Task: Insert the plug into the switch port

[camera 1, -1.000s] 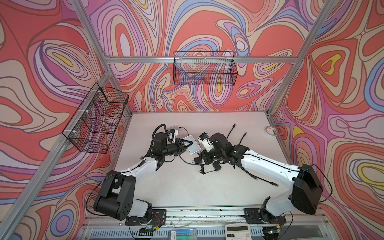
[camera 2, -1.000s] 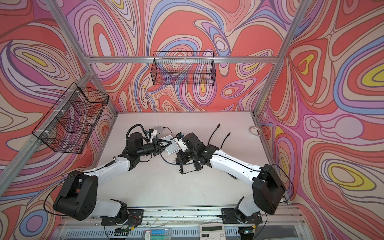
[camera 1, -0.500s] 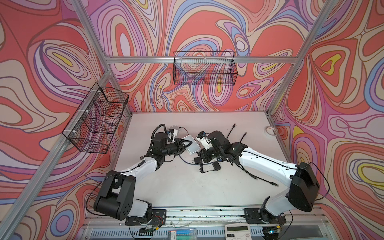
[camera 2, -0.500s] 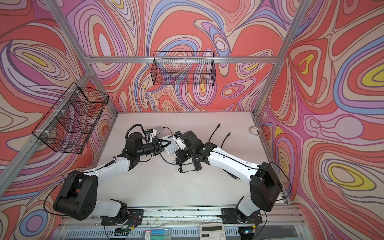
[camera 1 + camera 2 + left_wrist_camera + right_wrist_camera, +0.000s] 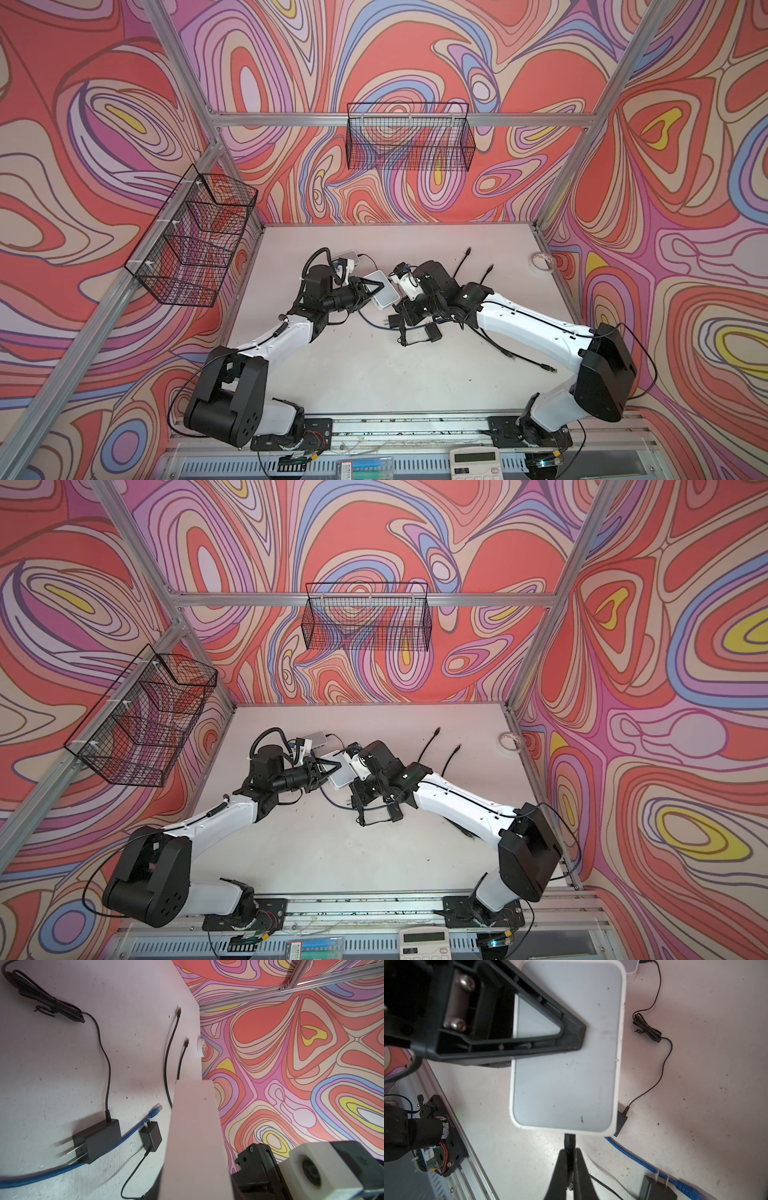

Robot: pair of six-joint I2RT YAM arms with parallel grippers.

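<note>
1. Nearest the front rail, at 5 o'clock from the switch: a larger adapter (image 5: 97, 1140), a smaller adapter (image 5: 151, 1136) and a blue network cable (image 5: 154, 1113) lie loose on the table (image 5: 695, 1105). None is engaged.

2. The right gripper (image 5: 569, 1153) is pinched tight on the black plug (image 5: 569, 1140), just behind its tip.

3. The plug tip meets the near edge of the white switch (image 5: 566, 1064). The port is hidden from every camera, so seating cannot be confirmed. I judge the insertion incomplete.

4. The left gripper (image 5: 529, 1028) is clamped on the switch from 9 o'clock and appears to hold it clear of the table.

5. Recommendation: hold the plug axis square to that edge and press straight toward 11 o'clock, slow and short. Brace the switch against the push without twisting. Check that the trailing lead clears the adapters.

6. Farthest, at 11 o'clock: a second white box (image 5: 349, 253), uninvolved.
</note>
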